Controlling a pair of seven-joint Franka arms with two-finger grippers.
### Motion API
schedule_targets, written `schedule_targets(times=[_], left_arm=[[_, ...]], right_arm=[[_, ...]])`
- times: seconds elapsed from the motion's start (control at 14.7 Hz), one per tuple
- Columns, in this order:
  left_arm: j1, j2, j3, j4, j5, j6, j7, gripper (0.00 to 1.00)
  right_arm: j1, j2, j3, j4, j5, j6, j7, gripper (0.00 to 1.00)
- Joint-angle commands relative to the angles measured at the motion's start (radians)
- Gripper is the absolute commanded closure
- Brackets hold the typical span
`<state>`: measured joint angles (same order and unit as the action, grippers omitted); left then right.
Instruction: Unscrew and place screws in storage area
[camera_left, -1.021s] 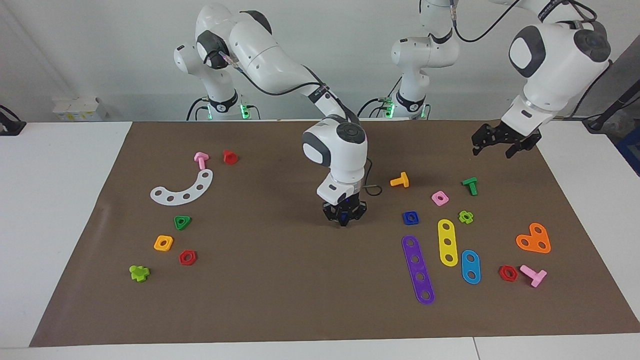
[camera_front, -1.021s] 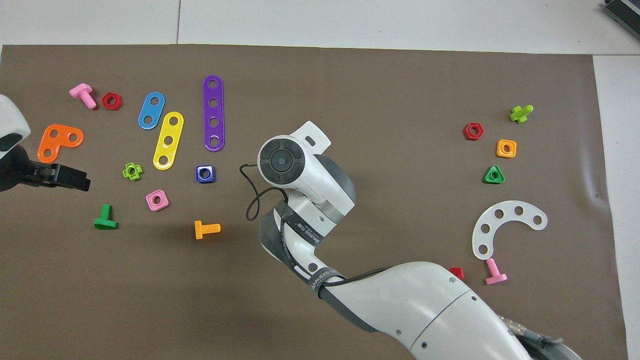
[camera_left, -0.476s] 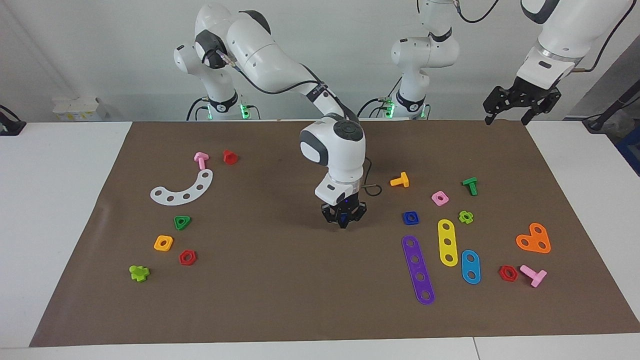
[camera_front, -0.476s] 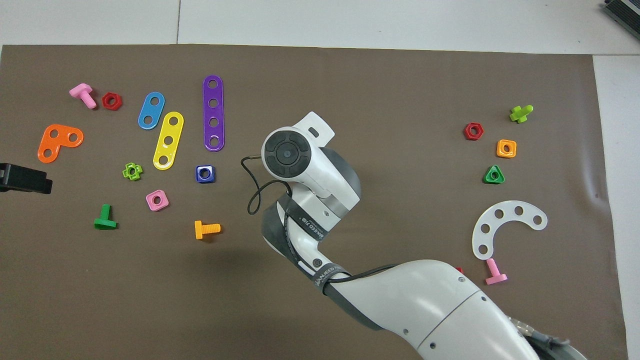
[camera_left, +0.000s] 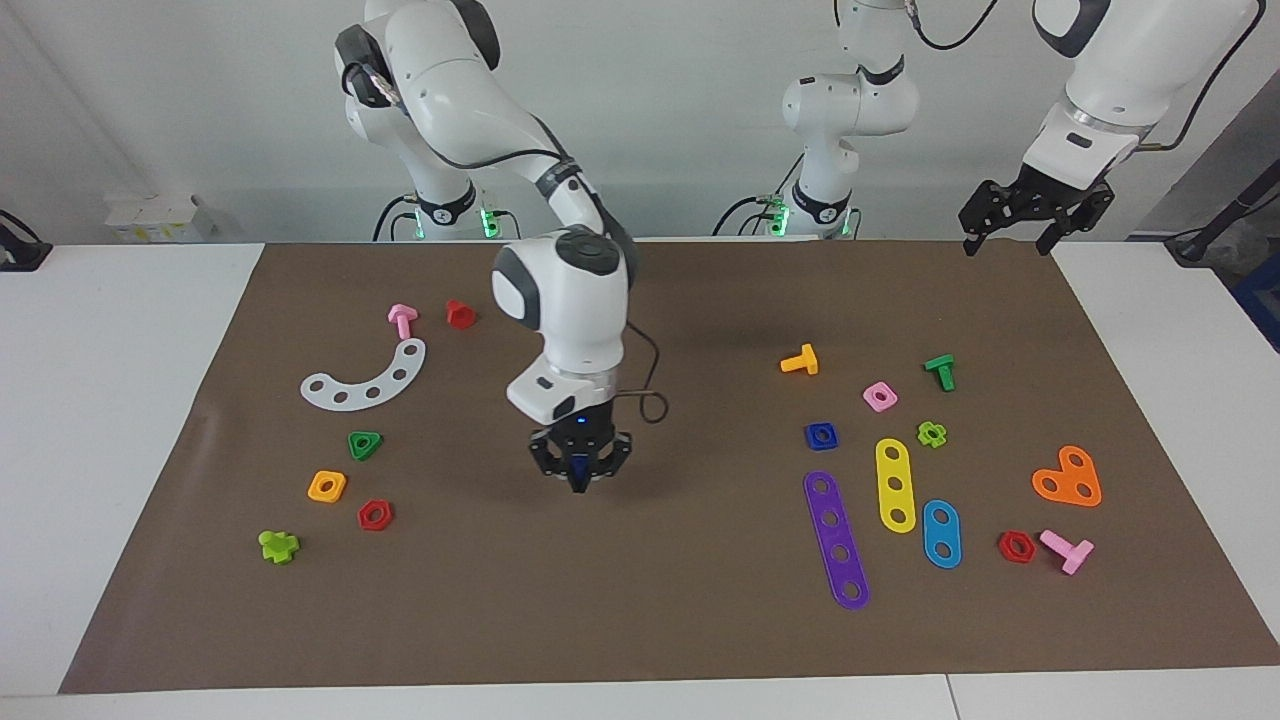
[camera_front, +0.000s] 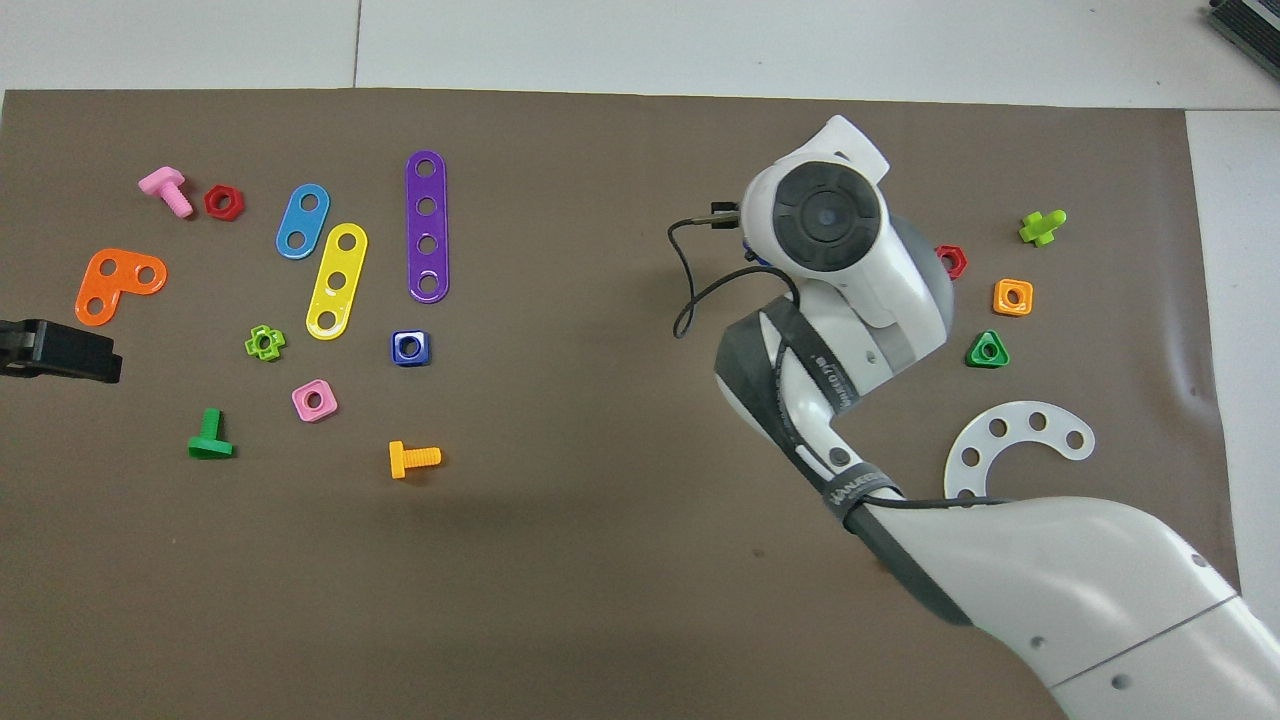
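Note:
My right gripper (camera_left: 580, 482) points down, a little above the brown paper mat (camera_left: 640, 610) near its middle. It is shut on the small dark blue bolt (camera_left: 580, 467), which shows between the fingertips. In the overhead view the right wrist (camera_front: 828, 215) covers the gripper and only a sliver of blue shows at its edge (camera_front: 752, 258). My left gripper (camera_left: 1008, 243) is open and empty, raised high over the mat's corner at the left arm's end; it also shows in the overhead view (camera_front: 62, 350). The storage area has no marking on the mat.
A green triangular nut (camera_left: 364, 444), an orange nut (camera_left: 327, 486), a red nut (camera_left: 375, 515), a lime bolt (camera_left: 279, 546) and a white curved strip (camera_left: 365, 378) lie toward the right arm's end. A dark blue square nut (camera_left: 821, 435) and coloured strips (camera_left: 836, 540) lie toward the left arm's end.
My right gripper has carried the blue bolt from the mat's middle toward the right arm's end. My left gripper rose from above the mat to high over its corner.

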<state>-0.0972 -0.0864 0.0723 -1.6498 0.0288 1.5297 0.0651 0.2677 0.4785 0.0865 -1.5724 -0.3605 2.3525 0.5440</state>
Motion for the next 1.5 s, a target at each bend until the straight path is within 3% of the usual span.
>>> schedule_targets(times=[0.0, 0.27, 0.68, 0.82, 1.16, 1.29, 1.43], left_arm=[[-0.013, 0.01, 0.004, 0.022, 0.026, -0.017, -0.014, 0.0], [-0.013, 0.011, 0.003, 0.024, 0.017, -0.005, -0.001, 0.0], [-0.003, 0.025, 0.006, 0.038, -0.052, 0.061, 0.001, 0.0], [-0.001, 0.028, 0.009, 0.048, -0.052, 0.058, -0.001, 0.0], [0.004, 0.049, 0.017, 0.083, -0.047, 0.04, -0.002, 0.0], [0.004, 0.106, 0.017, 0.152, -0.043, -0.012, -0.002, 0.0], [0.004, 0.116, 0.017, 0.171, -0.049, -0.005, -0.001, 0.0]], right_arm=[[-0.115, -0.15, 0.021, -0.32, -0.026, 0.204, -0.108, 1.0], [-0.235, -0.199, 0.019, -0.546, -0.028, 0.436, -0.165, 1.0], [-0.324, -0.297, 0.021, -0.668, -0.031, 0.456, -0.268, 1.0], [-0.347, -0.304, 0.021, -0.719, -0.029, 0.534, -0.271, 1.0], [-0.369, -0.299, 0.022, -0.741, -0.031, 0.583, -0.265, 1.0], [-0.369, -0.299, 0.022, -0.748, -0.029, 0.591, -0.263, 1.0], [-0.37, -0.296, 0.022, -0.759, -0.029, 0.614, -0.262, 1.0]])
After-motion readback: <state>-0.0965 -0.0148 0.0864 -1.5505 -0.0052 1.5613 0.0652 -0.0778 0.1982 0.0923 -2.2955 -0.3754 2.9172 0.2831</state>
